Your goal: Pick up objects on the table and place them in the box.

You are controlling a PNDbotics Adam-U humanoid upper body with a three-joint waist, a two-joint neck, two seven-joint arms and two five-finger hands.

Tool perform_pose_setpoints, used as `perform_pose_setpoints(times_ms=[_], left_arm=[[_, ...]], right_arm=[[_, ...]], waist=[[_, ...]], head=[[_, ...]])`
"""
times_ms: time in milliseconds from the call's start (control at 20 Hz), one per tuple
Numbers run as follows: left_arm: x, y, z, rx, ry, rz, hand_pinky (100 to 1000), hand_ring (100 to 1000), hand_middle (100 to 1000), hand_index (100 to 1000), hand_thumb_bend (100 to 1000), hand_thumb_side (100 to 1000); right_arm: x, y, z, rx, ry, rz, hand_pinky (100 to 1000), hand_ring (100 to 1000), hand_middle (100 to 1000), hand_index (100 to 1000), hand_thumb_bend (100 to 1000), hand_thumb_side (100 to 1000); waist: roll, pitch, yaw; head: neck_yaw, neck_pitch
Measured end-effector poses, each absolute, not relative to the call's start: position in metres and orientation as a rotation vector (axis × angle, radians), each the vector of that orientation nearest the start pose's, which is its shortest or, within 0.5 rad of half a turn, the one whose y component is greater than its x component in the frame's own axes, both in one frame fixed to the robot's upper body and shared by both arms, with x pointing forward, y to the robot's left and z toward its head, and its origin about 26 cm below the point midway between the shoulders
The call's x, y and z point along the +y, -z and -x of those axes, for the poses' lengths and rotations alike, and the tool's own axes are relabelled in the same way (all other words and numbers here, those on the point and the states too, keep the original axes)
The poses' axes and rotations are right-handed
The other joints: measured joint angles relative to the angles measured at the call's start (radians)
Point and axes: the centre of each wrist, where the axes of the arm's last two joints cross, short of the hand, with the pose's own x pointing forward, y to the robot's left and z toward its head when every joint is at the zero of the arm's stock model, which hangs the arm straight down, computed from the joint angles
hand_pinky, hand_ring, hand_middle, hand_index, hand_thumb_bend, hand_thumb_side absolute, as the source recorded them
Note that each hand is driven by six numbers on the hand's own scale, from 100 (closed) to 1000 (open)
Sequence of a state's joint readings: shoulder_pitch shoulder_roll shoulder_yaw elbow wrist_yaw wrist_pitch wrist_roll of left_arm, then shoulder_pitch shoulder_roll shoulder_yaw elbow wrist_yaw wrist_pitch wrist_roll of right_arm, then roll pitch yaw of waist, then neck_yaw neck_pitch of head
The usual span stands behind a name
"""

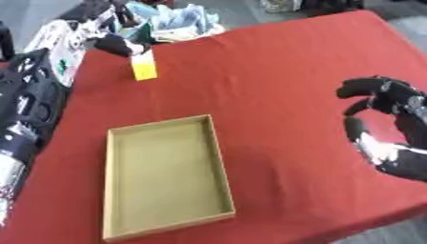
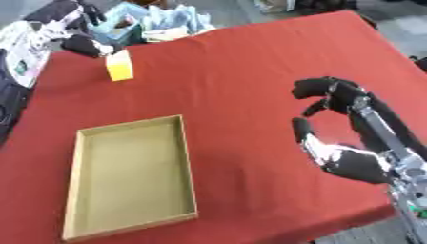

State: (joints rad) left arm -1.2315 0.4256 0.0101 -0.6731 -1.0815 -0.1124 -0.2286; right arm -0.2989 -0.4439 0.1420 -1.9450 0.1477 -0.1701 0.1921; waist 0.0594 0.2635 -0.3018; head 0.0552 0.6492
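Right hand (image 2: 338, 143) hovers over the right part of the red table (image 1: 275, 71), fingers curled inward with nothing between them and the thumb, well apart from anything it could pick up. The left hand shows clearly near the yellow block; dark shapes along the left edge of the left eye view belong to its arm. The cardboard box (image 1: 163, 176), a shallow open tray, lies near the front left of the table and holds nothing, so by my reading the task is at its start. A yellow block (image 1: 143, 68) stands near the far left corner, well apart from the box; the dark fingers of the left hand are close to its top. Between right hand and block the cloth is bare, giving open room for a long diagonal reach. The box sits close to the table's near edge, and the block close to a heap of bags (image 1: 175, 21) at the far edge.
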Motion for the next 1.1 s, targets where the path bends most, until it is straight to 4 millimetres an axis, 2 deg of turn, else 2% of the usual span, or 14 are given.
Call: perform_pose_setpoints(times_ms=[600,900,1100], left_arm=[[0.2836,-0.2760,-0.5119,-1.396,1.247,-1.132,691,627,684,811,574,374],[0.2849,-0.2742,-0.5123,-1.379,1.244,-1.120,686,623,673,802,556,326],[0.2859,-0.2718,-0.5128,-1.360,1.250,-1.108,683,617,628,796,553,304]], right_arm=[[-0.2486,-0.1838,-0.3049,-2.241,-0.944,0.162,614,781,724,846,170,410],[-0.2480,-0.1851,-0.3053,-2.243,-0.947,0.161,614,779,724,846,190,406],[-0.2471,-0.1861,-0.3057,-2.247,-0.952,0.156,614,779,724,846,190,405]], waist=[[0.006,0.015,-0.014],[0.006,0.020,-0.016],[0.006,0.021,-0.017]], head=[[0.009,-0.009],[0.013,-0.016],[0.013,-0.018]])
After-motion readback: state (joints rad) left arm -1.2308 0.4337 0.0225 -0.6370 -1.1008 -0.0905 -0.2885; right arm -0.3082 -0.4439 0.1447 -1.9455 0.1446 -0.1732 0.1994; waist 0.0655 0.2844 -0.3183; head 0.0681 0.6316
